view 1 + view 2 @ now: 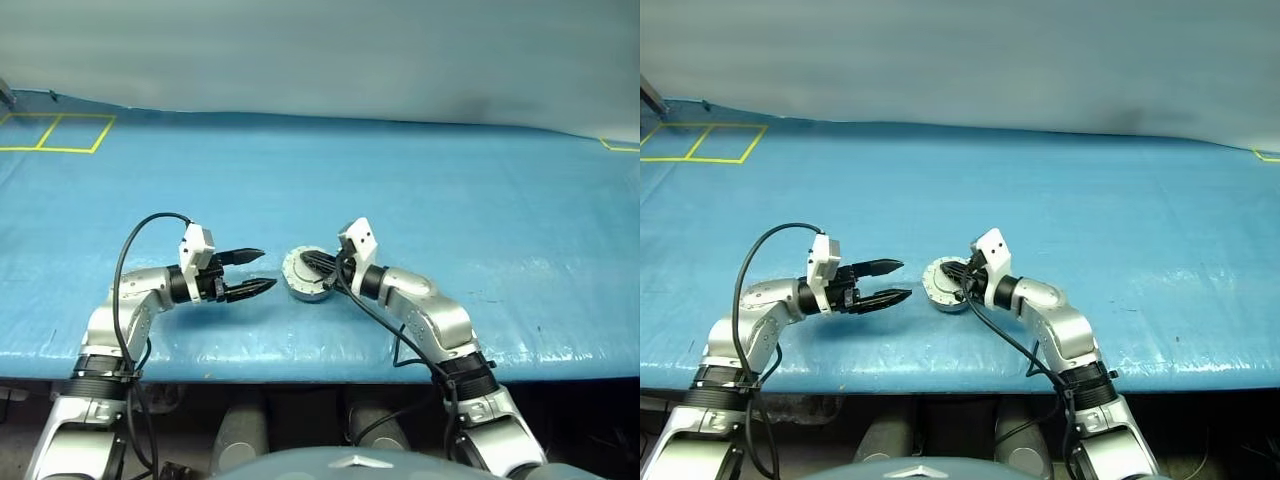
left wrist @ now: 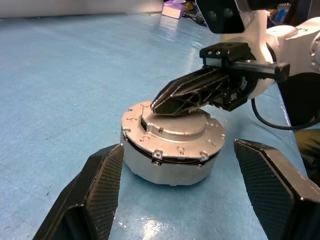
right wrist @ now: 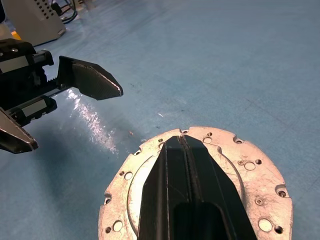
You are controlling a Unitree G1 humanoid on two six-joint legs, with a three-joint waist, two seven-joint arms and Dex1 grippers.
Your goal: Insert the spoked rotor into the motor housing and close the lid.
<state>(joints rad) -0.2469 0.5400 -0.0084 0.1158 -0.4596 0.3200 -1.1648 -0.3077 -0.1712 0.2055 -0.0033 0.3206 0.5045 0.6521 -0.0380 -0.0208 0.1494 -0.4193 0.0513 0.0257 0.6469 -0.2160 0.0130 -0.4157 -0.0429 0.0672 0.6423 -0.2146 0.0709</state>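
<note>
The right end effector [image 1: 318, 263] has its two black fingers [image 3: 186, 200] pressed together into a single wedge, nothing between them, and the tips lie on top of the lid [image 2: 186, 129], over its raised middle. In the right wrist view the joined fingers reach across the lid's centre, with the grey metal face and its small holes showing around them.

The lid sits flat over the motor housing [image 2: 172, 165], a squat round silver-grey body, with a thin dark seam running round between the two. The housing stands on the blue surface [image 1: 450, 200], near its front edge, between the two arms. With the lid down, the inside of the housing is hidden, so the spoked rotor cannot be made out.

The left end effector [image 1: 250, 272] is spread wide and holds nothing. It points level across the surface toward the housing, its tips just short of it and not touching. In the left wrist view its two textured black pads [image 2: 95, 192] stand on either side of the housing, apart from it.

Yellow tape lines [image 1: 60, 135] mark out boxes at the far left corner of the surface, well away from the housing.
</note>
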